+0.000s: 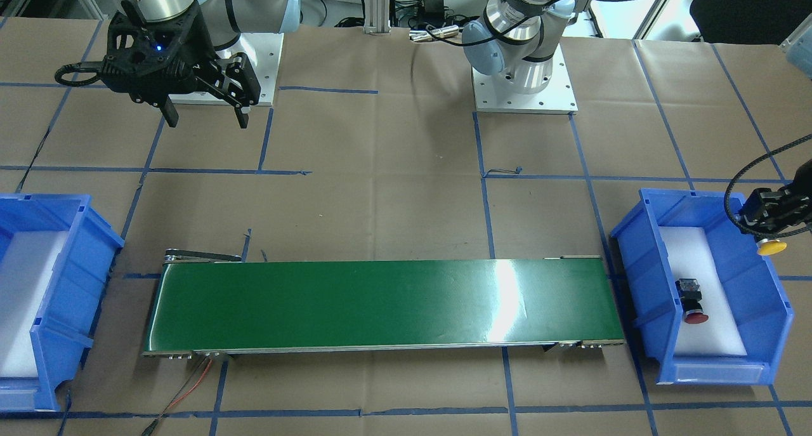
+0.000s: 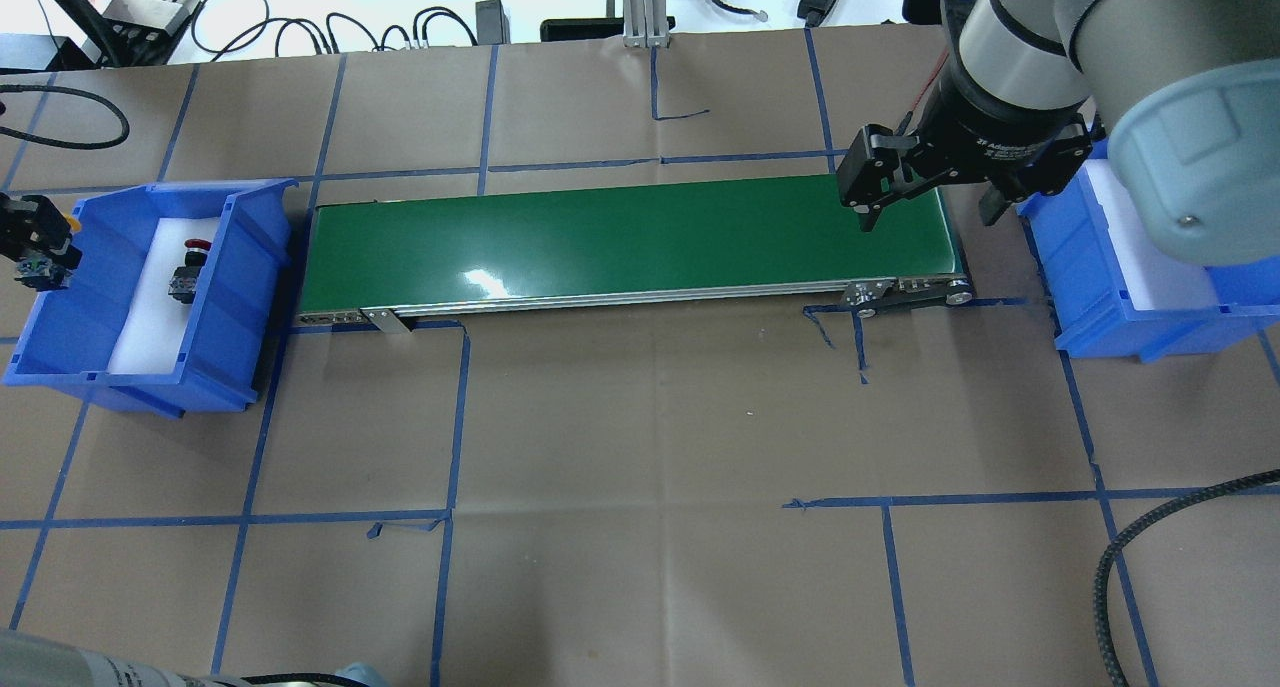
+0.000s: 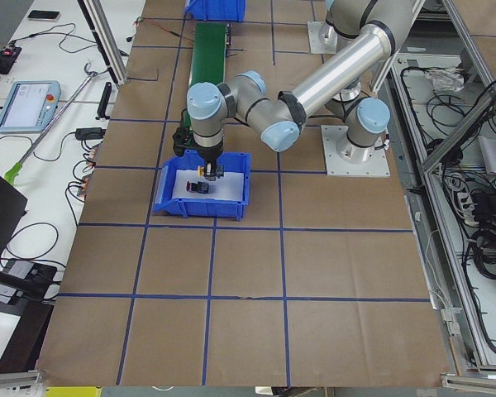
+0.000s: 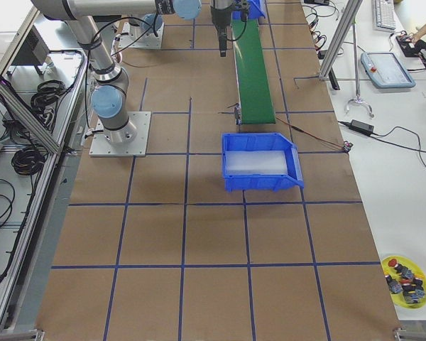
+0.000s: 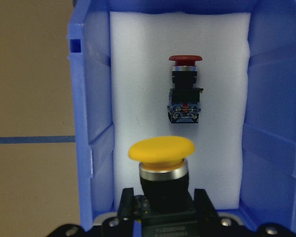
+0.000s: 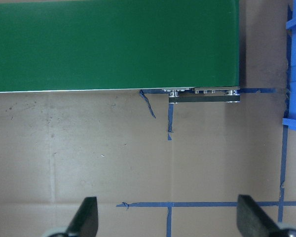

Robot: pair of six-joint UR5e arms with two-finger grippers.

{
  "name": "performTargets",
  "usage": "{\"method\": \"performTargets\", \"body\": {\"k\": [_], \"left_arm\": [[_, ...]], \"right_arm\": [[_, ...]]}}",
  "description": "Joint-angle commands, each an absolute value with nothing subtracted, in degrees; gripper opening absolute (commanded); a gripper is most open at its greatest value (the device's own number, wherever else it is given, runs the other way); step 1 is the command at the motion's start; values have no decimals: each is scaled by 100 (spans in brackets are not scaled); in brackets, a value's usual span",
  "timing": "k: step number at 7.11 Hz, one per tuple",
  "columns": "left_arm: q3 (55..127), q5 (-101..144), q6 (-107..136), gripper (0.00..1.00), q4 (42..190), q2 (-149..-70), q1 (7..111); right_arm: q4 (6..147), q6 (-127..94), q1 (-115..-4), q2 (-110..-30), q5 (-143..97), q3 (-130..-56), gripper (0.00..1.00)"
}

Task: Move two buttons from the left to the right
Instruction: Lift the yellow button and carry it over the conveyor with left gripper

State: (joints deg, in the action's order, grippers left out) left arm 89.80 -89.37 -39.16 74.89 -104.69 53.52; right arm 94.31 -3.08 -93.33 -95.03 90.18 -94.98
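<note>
in the left pincer (image 5: 164,203), the yellow button (image 5: 161,150), clearest from the wrist

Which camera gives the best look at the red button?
The left wrist view: the red button lies unobstructed on white foam, cap and body sharp. Front-facing and overhead show it small, exterior left barely, others not.
</note>
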Motion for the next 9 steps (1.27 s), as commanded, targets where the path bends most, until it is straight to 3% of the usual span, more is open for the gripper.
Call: {"method": "performTargets", "body": {"k": [1,6,9], "left_arm": [[8859,-8921,-3841,3,7576,-10372,5920],[8894,-8965,-1553,5,7471,-10545,8179],[9148,-8965,-969,5,6632,-11326,8385]], "right_arm": [[9431,-308,-9325,-9510,9018,-9492,100],[9431,-308,-9334,-9475,9018,-9360,100],[9439,-308,-9334,-9475,9018,-9430,100]]}}
